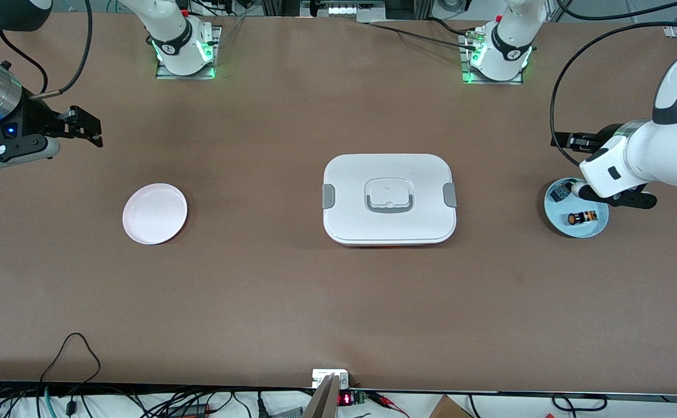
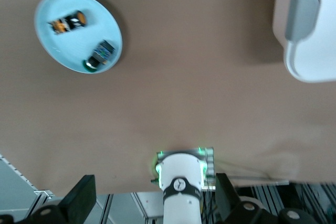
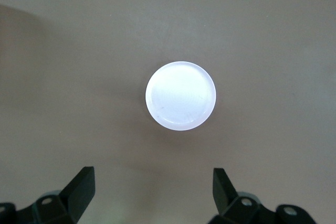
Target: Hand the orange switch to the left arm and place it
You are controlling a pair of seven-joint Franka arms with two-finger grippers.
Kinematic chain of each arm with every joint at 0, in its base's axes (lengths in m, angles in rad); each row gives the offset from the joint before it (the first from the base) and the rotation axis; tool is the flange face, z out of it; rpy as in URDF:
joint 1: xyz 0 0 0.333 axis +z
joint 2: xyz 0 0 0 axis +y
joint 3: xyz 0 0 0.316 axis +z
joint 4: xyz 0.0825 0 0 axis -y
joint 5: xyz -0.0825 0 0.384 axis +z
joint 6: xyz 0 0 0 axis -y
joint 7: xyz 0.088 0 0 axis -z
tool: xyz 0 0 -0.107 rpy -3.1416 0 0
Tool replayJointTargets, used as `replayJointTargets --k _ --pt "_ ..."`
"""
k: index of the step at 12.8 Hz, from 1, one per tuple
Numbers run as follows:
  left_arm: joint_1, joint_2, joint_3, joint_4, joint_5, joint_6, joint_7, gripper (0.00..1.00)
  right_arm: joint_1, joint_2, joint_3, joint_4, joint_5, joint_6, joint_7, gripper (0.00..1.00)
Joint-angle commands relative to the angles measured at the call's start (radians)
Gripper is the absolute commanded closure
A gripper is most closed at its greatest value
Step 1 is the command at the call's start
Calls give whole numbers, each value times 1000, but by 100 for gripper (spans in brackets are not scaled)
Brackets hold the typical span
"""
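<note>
Front view: your orange switch (image 1: pixel 582 218) lies lengthwise on the blue plate (image 1: pixel 560 223), well clear of the box (image 1: pixel 389 199); left gripper (image 1: pixel 571 141), jaws apart, hangs closest; right gripper (image 1: pixel 89 128) waits, jaws apart

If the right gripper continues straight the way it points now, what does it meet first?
Probably bare table only. The right gripper, jaws open and empty, looks down with the pink plate ahead of its fingertips, not directly between them, though depth is hard to judge.

Orange switch (image 1: pixel 582 218) on plate (image 1: pixel 597 231) at left arm's end; box (image 1: pixel 389 199) mid-table.
</note>
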Motion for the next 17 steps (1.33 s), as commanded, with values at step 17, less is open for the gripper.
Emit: replayJointTargets --k 17 --pt "-442 -365 674 -391 -199 680 82 0 3 -1 4 19 -10 -12 14 0"
